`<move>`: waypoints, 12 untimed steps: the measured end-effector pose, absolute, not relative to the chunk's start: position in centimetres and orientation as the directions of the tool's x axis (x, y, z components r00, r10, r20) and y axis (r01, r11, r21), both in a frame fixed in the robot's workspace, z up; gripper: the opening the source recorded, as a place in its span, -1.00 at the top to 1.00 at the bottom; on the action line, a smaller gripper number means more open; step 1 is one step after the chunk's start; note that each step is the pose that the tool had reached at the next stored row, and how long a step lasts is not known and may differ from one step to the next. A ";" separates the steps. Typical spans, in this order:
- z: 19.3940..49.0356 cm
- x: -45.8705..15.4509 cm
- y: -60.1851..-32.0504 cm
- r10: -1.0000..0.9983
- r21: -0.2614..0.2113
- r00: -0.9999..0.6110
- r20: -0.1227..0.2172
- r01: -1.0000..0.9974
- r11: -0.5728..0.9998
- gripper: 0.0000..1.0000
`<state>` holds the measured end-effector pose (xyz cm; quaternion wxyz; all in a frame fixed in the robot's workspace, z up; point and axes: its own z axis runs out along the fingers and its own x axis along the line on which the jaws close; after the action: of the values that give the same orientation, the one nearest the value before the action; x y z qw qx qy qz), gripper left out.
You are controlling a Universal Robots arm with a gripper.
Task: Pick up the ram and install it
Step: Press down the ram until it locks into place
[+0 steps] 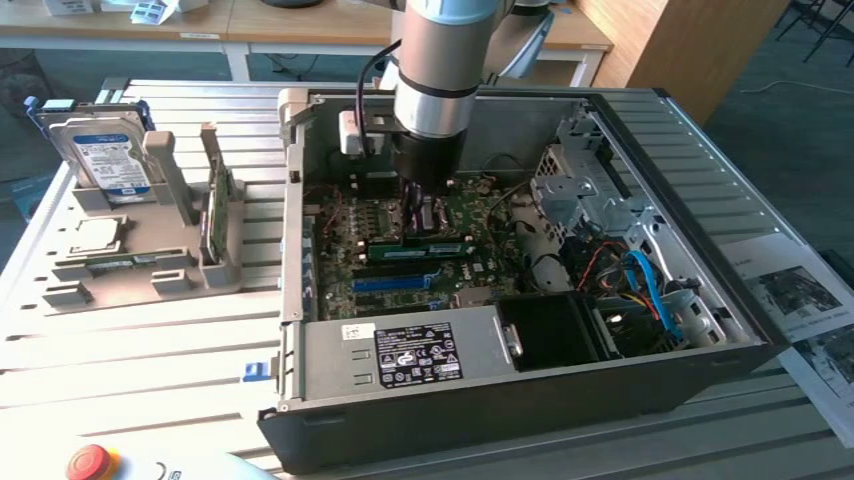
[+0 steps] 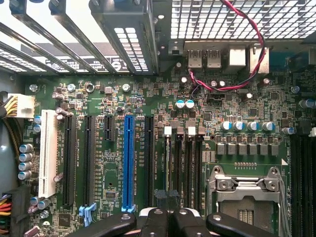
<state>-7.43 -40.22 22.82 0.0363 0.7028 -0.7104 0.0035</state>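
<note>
A thin green ram stick stands on edge in the grey holder outside the case, at the exterior view's left. My gripper is far from it, lowered inside the open computer case just above the motherboard. In the wrist view the gripper hangs over the black memory slots, and its fingertips meet with no gap. Green strips run along those slots right under the fingertips; I cannot tell whether they are seated sticks.
A blue-labelled hard drive and a square chip also sit in the holder. Inside the case are the CPU socket, a blue slot, drive cage, cables and power supply. A red stop button is near the front.
</note>
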 end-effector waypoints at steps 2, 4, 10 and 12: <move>22.8 -7.4 -40.2 -0.998 0.046 -0.009 0.056 -0.999 0.012 0.80; 22.7 -7.4 -40.2 -0.998 0.046 -0.009 0.056 -0.999 0.012 0.80; 22.5 -7.4 -40.2 -0.998 0.046 -0.009 0.057 -0.999 0.012 0.80; 22.4 -7.4 -40.2 -0.998 0.046 -0.009 0.057 -0.999 0.012 0.80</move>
<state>-7.43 -40.22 22.42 0.0364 0.7028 -0.7104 0.0035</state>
